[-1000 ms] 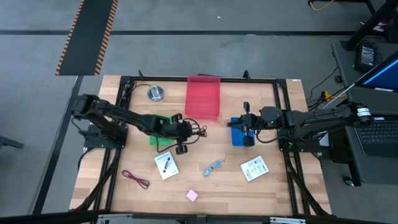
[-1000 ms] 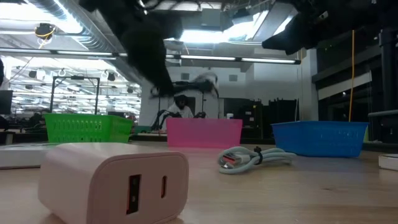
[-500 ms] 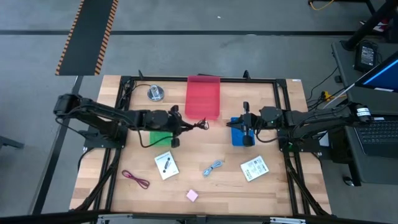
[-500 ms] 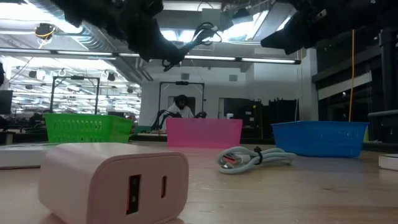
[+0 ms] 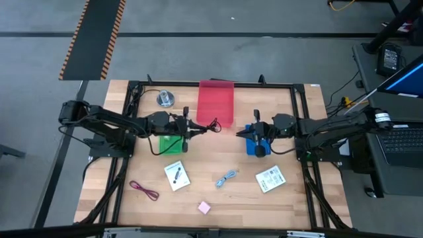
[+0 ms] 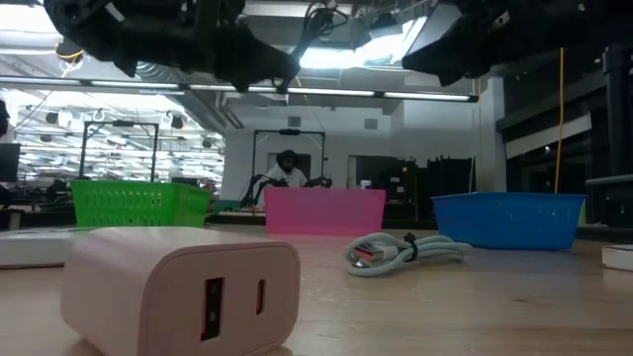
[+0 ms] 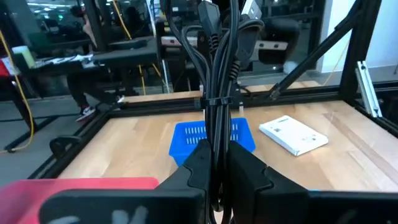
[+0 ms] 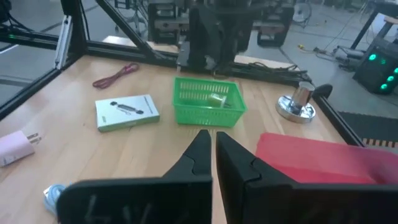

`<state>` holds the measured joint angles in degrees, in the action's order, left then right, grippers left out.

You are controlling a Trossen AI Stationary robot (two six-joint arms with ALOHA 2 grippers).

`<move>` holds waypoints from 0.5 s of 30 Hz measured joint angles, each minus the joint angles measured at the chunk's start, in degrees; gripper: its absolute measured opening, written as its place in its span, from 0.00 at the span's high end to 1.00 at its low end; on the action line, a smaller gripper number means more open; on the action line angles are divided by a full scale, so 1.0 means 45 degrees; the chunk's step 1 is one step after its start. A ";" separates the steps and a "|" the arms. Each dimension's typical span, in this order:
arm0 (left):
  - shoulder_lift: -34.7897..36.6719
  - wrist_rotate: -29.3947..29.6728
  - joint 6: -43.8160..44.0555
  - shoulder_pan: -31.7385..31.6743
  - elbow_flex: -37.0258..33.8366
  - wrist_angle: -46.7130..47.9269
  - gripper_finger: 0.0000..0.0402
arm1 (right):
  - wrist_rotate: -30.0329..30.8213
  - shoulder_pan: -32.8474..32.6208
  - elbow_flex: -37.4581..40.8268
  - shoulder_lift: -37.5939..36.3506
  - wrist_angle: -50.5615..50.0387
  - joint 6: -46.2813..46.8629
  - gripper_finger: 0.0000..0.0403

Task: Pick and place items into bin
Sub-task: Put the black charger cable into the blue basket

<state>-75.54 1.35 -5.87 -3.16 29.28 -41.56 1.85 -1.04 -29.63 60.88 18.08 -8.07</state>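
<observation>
My left gripper (image 5: 190, 127) hovers at the far edge of the green bin (image 5: 169, 145), shut on a bundled black cable (image 5: 209, 125), which also shows high in the low view (image 6: 321, 22). My right gripper (image 5: 255, 135) hangs shut over the blue bin (image 5: 252, 147), touching nothing. Lying flat on the table are two white cards (image 5: 176, 175) (image 5: 269, 178), a blue-grey cable (image 5: 227, 177), a maroon cable (image 5: 144, 190) and a pink block (image 5: 203, 207). The red bin (image 5: 216, 103) stands at the far edge. My left gripper pinches the black cable bundle between its two fingers (image 7: 245, 169), just below the tie (image 7: 217, 102) around the strands. The fingers lie level and point toward the table's right. The bundle sticks out past the fingertips, lifted clear of the table.
A round silver disc (image 5: 165, 99) sits near the far left corner. The black frame rail (image 5: 215, 84) runs around the table. Bare wood (image 5: 225, 198) lies between the loose things in the near half. Close to the low camera, the pink block (image 6: 183, 287) fills the foreground.
My left gripper has risen, carrying the black cable up with it, and drawn back toward the far edge and slightly left, ending level beside the green bin. My right gripper has shifted a little toward the table's left.
</observation>
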 joint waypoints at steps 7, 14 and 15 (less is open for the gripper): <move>-0.0555 -0.0787 -0.0136 0.0010 0.0000 -0.0982 0.94 | 0.0000 0.0000 0.0004 0.0156 0.0190 -0.0030 0.99; -0.0555 -0.0764 -0.0199 0.0005 0.0043 -0.1161 0.94 | 0.0000 0.0000 0.0000 0.0156 0.0253 -0.0030 0.98; -0.0555 -0.0764 -0.0190 0.0005 0.0065 -0.1147 0.94 | 0.0000 0.0000 0.0000 0.0156 0.0303 -0.0030 0.98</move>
<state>-78.04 -2.09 -6.73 -3.14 29.57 -46.72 1.85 -1.04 -29.63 61.58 19.44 -8.21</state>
